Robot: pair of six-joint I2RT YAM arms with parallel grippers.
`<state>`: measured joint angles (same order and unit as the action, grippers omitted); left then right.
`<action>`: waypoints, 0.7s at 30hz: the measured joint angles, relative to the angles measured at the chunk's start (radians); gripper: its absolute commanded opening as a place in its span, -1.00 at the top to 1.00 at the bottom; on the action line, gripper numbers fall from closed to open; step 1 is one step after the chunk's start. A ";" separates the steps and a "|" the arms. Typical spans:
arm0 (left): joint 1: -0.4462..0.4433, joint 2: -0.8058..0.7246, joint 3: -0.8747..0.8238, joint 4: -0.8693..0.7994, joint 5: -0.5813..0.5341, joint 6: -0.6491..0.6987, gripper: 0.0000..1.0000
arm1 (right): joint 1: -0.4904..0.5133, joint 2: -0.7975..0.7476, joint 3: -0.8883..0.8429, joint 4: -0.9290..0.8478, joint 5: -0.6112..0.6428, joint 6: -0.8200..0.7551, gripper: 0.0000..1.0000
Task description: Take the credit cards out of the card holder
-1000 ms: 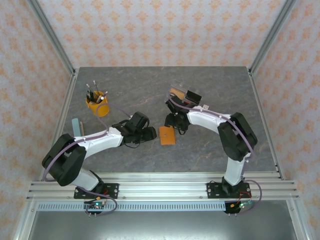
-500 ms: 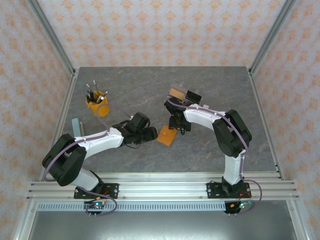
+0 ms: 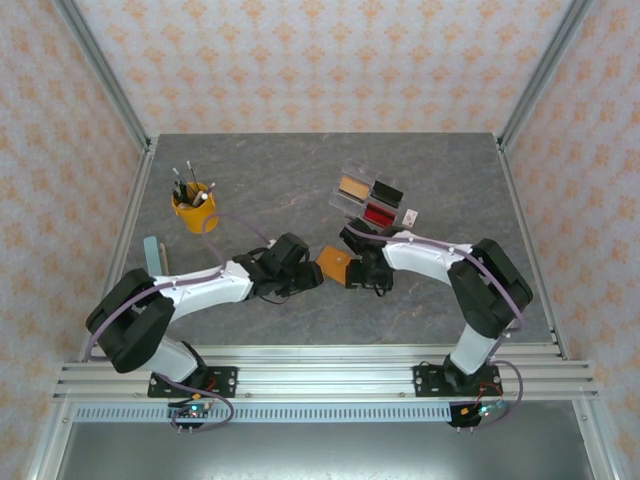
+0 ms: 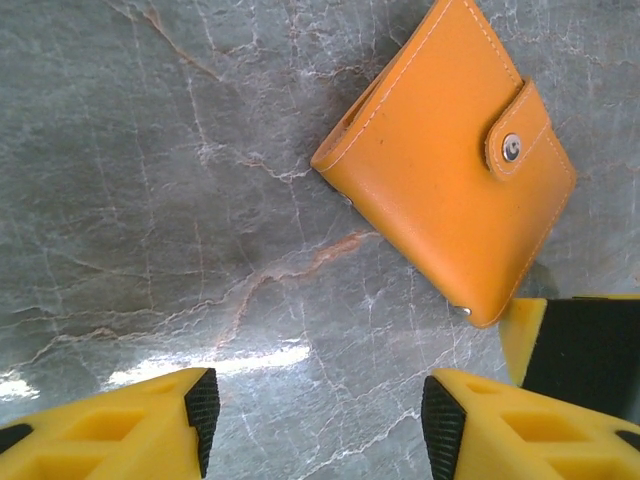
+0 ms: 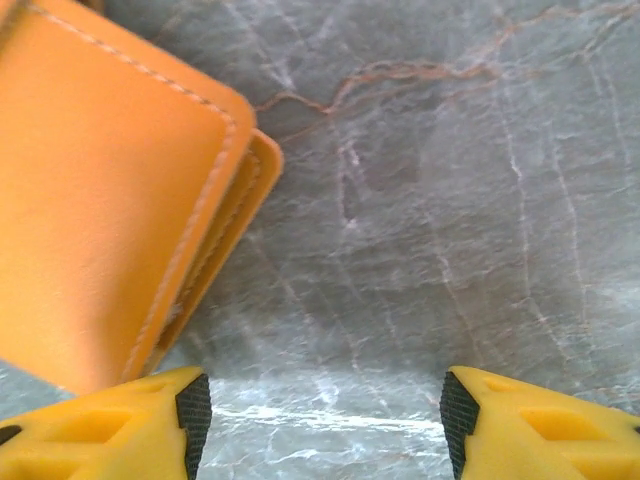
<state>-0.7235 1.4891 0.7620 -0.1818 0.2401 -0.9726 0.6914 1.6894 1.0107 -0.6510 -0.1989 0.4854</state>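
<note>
The holder [image 3: 333, 266] lies flat and shut on the counter [image 3: 300, 170], a little nearer than mid-counter, between the two claws. It is a small orange rectangle with pale stitching along its edges. A rounded orange tab folds over one side and is fastened with a small metal stud. In the left wrist view it sits skewed, one corner pointing toward the camera. In the right wrist view its folded layers show as stacked orange edges at one rounded corner.

The left claw [image 3: 310, 279] is just left of the holder, its yellow fingers [image 4: 130, 425] spread with only bare counter between them. The right claw [image 3: 352, 272] is just right of the holder, also spread and pinching nothing. One of its fingers shows in the left wrist view right beside the holder's near corner; I cannot tell whether they touch.

The counter is grey stone-look, marbled with pale and rusty veins, and slightly glossy. Toward the far left stands a yellow cup [image 3: 193, 212] of pens. A clear tray [image 3: 375, 203] with tan, black and red pieces lies beyond the holder. A pale blue strip [image 3: 152, 253] lies at the left edge. Metal posts [image 3: 100, 70] frame the counter, and walls [image 3: 320, 50] papered in a cream and orange pattern close it in. Ribbed metal rails [image 3: 320, 375] run along the near edge under the arm bases.
</note>
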 measured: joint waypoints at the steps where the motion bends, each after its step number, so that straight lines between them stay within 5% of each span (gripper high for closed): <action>1: 0.000 0.006 0.000 0.009 0.004 -0.006 -0.16 | -0.001 -0.014 0.001 0.004 0.002 -0.001 -0.28; 12: 0.000 0.065 0.000 0.058 -0.004 -0.092 -0.07 | -0.117 0.082 0.171 0.078 -0.013 -0.040 -0.14; 21: 0.002 0.087 -0.006 0.135 -0.008 -0.158 -0.05 | -0.119 0.175 0.204 0.087 -0.110 -0.078 0.19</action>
<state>-0.7212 1.5761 0.7563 -0.0463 0.2317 -1.1305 0.5728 1.8645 1.2148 -0.5640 -0.3092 0.4072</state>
